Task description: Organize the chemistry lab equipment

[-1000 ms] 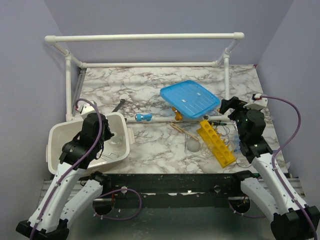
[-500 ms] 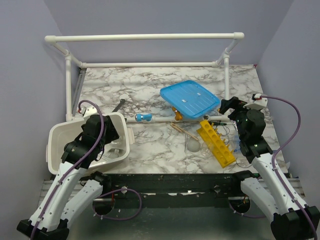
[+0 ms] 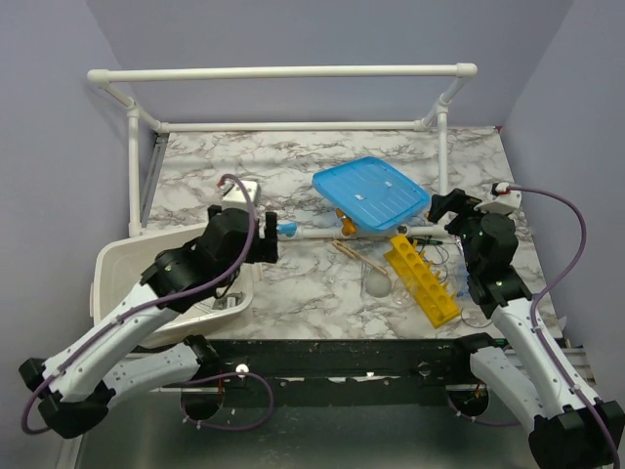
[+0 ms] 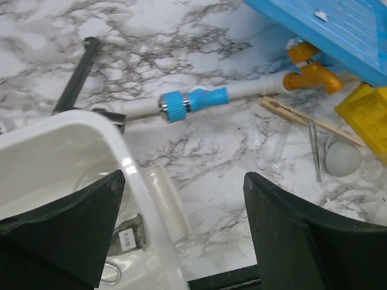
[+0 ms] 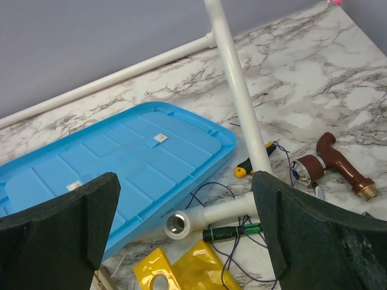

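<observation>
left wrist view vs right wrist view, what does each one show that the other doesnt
Only the left wrist view shows the white tub, the white tube with a blue cap, the orange fitting, a wooden stick and a grey ball. Only the right wrist view shows the brown-handled tool, the green pen, the upright white pipe and the back wall. Both show the blue lid, the yellow rack and the marble table.
</observation>
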Available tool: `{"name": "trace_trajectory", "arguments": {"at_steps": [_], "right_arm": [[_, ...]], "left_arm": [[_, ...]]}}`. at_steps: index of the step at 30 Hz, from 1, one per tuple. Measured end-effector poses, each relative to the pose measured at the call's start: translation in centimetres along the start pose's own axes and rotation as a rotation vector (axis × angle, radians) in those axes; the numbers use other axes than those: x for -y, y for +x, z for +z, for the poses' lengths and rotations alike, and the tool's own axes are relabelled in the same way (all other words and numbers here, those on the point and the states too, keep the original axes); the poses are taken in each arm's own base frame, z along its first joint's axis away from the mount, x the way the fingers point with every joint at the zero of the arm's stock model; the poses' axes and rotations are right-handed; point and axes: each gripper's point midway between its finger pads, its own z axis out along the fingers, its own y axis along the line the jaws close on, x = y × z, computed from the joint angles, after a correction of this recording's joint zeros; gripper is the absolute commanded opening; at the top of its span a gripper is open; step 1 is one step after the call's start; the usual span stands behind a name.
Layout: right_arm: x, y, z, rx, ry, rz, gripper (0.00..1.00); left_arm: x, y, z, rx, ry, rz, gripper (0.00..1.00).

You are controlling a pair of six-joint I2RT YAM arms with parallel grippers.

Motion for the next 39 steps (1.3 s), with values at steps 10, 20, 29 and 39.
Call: {"name": "trace_trajectory", "arguments": {"at_steps": [10,20,29,39], "right_arm": [[0.0,-0.1,0.0,0.002,-0.001,0.001,1.0],[-0.1,-0.1,0.0,0.001,-0.004,0.001,1.0],[-0.2,-0.3,-0.2,0.009,-0.011,0.004,1.0],[-0.4,-0.6,-0.4,0.018,-0.023,0.01,1.0]], "left_arm": [[13.6,5.0,6.5,-0.155,0.386,0.16,0.77],[22.4,11.5,11.2,-0.344,0.515,0.149,0.77],[26.1,12.3,14.0,-0.409,0.447,-0.03,0.75],[25.8,15.9,16.1,-0.514,0.324,-0.114,0.74]]}}
